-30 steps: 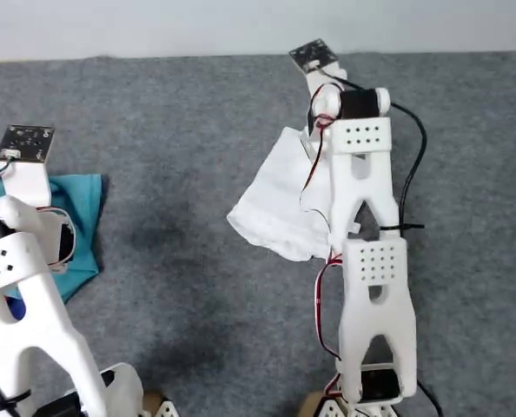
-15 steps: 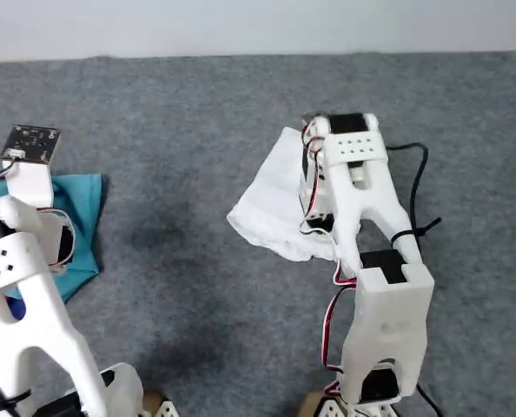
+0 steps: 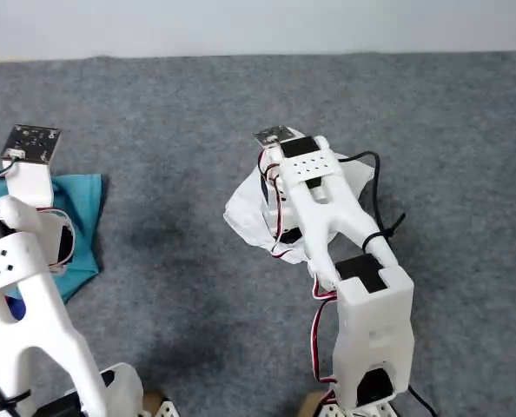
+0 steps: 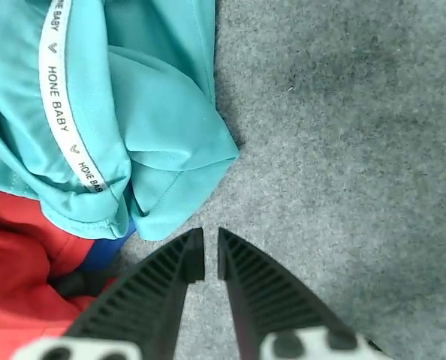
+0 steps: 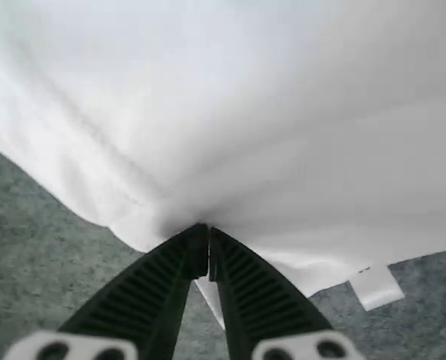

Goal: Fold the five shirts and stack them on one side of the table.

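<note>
Pulling back toward its base, the right arm is working at the near edge of the soft white shirt (image 3: 245,208) lying nearly flat mid-desk, the right fingers (image 5: 197,244) pinching a fold tight. The left fingers (image 4: 195,255) are hovering almost closed, gripping nothing, beside the smooth teal shirt (image 4: 155,112) lying over red cloth (image 4: 20,277) at the left edge of the grey, felt-like desk (image 3: 154,113).

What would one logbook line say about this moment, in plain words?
right hand: shut on white shirt | left hand: shut, empty, over table beside teal shirt | white shirt: lying nearly flat
</note>
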`<action>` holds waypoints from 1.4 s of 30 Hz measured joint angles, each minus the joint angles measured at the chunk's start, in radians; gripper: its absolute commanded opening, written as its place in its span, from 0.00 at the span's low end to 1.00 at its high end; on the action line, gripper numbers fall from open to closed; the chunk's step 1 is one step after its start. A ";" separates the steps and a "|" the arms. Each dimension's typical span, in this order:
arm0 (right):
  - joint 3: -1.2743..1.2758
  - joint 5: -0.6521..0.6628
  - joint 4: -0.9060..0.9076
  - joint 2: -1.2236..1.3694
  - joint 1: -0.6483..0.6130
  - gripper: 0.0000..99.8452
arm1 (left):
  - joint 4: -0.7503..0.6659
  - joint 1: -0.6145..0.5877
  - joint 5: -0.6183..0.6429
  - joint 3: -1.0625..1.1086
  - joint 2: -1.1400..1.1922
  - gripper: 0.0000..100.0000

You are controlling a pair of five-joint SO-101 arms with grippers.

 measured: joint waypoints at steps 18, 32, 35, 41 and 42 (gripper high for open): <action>-0.216 -0.359 0.046 -0.041 0.021 0.14 | 0.000 0.000 0.000 0.000 0.000 0.04; -0.218 -0.712 -0.126 0.029 0.064 0.38 | 0.000 0.000 0.000 0.000 0.000 0.04; -0.218 -0.713 -0.130 0.038 0.087 0.38 | 0.000 0.000 0.000 0.000 0.000 0.04; -0.218 -0.713 -0.130 0.115 0.155 0.38 | 0.000 0.000 0.000 0.000 0.000 0.04; -0.219 -0.713 -0.130 0.138 0.158 0.38 | 0.000 0.000 0.000 0.000 0.000 0.04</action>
